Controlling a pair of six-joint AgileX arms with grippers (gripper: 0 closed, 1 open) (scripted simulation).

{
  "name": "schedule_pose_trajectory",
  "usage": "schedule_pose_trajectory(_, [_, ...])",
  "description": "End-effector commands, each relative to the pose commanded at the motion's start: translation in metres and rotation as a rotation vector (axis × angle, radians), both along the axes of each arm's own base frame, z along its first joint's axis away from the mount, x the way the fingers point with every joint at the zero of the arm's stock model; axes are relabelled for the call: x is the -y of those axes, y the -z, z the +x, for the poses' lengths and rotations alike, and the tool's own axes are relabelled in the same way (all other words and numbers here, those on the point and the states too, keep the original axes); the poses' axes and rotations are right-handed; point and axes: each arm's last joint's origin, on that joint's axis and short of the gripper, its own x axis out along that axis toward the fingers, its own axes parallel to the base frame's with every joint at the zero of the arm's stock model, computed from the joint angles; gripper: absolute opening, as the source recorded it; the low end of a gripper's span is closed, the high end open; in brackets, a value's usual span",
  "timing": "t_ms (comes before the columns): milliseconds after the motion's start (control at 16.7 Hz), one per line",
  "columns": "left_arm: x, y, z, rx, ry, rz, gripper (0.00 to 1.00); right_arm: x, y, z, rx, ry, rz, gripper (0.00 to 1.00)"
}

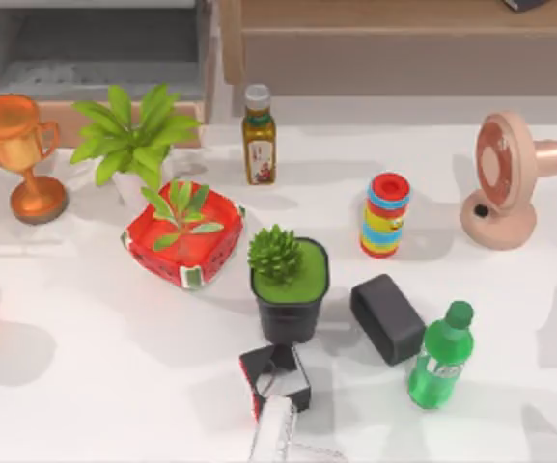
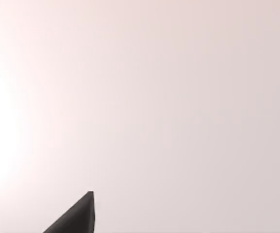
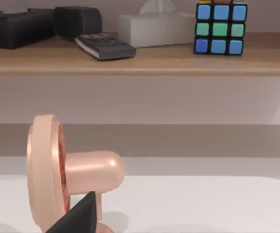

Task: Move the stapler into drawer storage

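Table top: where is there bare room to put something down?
Bare table lies at the lower left, below the red planter, and at the right between the pink fan and green bottle. The middle is crowded around the black pot.

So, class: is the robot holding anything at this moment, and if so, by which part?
Nothing, it seems: the stapler lies loose on the table at the top view's bottom edge.
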Motion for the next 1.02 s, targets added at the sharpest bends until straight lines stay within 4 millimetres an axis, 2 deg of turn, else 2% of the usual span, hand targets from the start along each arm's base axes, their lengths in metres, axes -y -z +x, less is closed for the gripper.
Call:
schedule_pose_trajectory(180, [0.049,0.041,-0.013,-0.019,0.185,0.001,1.00,0.000,0.000,0.000,0.000,0.000,0.000,1.00])
schedule_pose_trajectory(300, [0.078,0.059,-0.017,-0.034,0.310,-0.013,1.00,0.000,0.000,0.000,0.000,0.000,0.000,1.00])
schedule_pose_trajectory(420, [0.099,0.070,-0.018,-0.047,0.405,-0.028,1.00,0.000,0.000,0.000,0.000,0.000,0.000,1.00])
schedule_pose_trajectory(540, [0.105,0.074,-0.019,-0.052,0.434,-0.033,1.00,0.000,0.000,0.000,0.000,0.000,0.000,1.00])
schedule_pose_trajectory(840, [0.104,0.073,-0.018,-0.051,0.430,-0.032,1.00,0.000,0.000,0.000,0.000,0.000,0.000,1.00])
schedule_pose_trajectory(1020, [0.105,0.073,-0.004,-0.052,0.434,-0.033,1.00,0.000,0.000,0.000,0.000,0.000,0.000,1.00])
